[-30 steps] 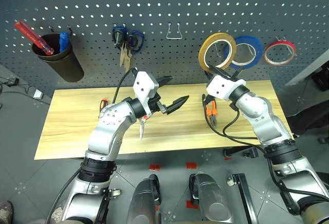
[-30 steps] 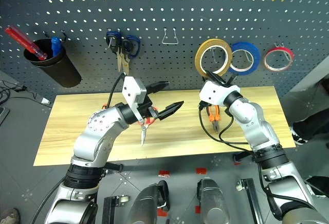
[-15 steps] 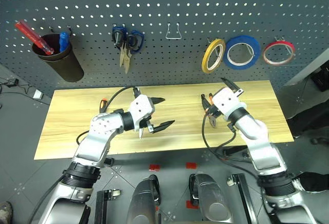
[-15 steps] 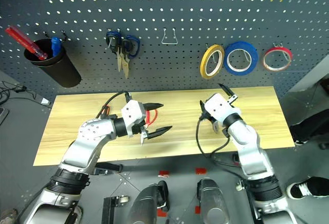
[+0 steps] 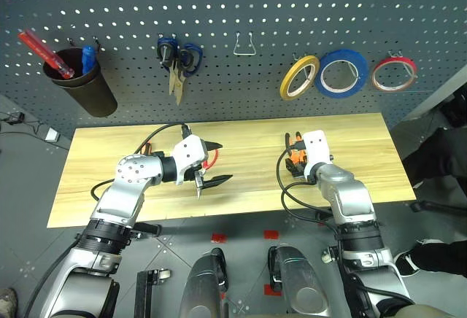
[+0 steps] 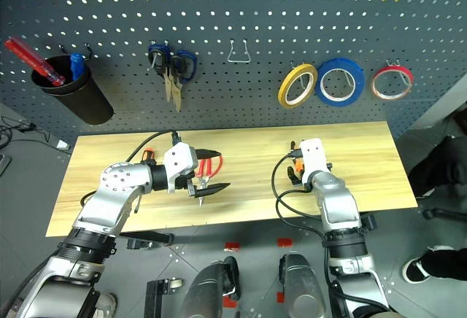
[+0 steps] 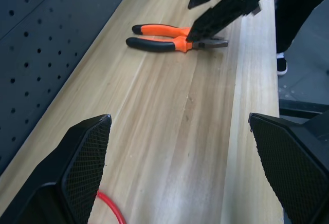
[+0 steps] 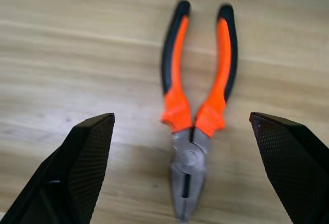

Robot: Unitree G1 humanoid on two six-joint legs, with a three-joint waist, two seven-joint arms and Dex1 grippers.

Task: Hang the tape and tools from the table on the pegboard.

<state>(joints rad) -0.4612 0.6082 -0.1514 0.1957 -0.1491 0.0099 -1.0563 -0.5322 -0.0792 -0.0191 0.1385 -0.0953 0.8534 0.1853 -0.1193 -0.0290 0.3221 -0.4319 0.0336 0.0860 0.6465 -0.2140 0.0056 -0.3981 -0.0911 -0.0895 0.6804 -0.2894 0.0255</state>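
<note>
The yellow tape [image 5: 299,77] hangs from a hook on the pegboard [image 5: 292,12]. On the table [image 5: 109,187], the pliers [image 8: 198,106] with orange-and-black handles lie closed. My right gripper [image 8: 181,115] hovers open just above them, one finger on either side. My left gripper [image 5: 219,162] is open above the table, a little left of its middle, with the red-handled scissors [image 6: 212,165] lying under it, partly hidden. The screwdriver [image 5: 146,146] pokes out from behind my left arm. In the left wrist view the pliers [image 7: 175,38] lie under the right gripper's fingers [image 7: 226,3].
A blue tape roll [image 5: 343,74] and a red one [image 5: 394,74] hang right of the yellow tape. Blue-handled scissors [image 5: 177,59] and an empty wire hook [image 5: 244,44] are on the board's middle. A dark cup [image 5: 80,81] with pens hangs far left.
My right gripper let go of the yellow tape, which now hangs on its hook. It then came down over the pliers and opened. My left gripper sank lower and leftward.
</note>
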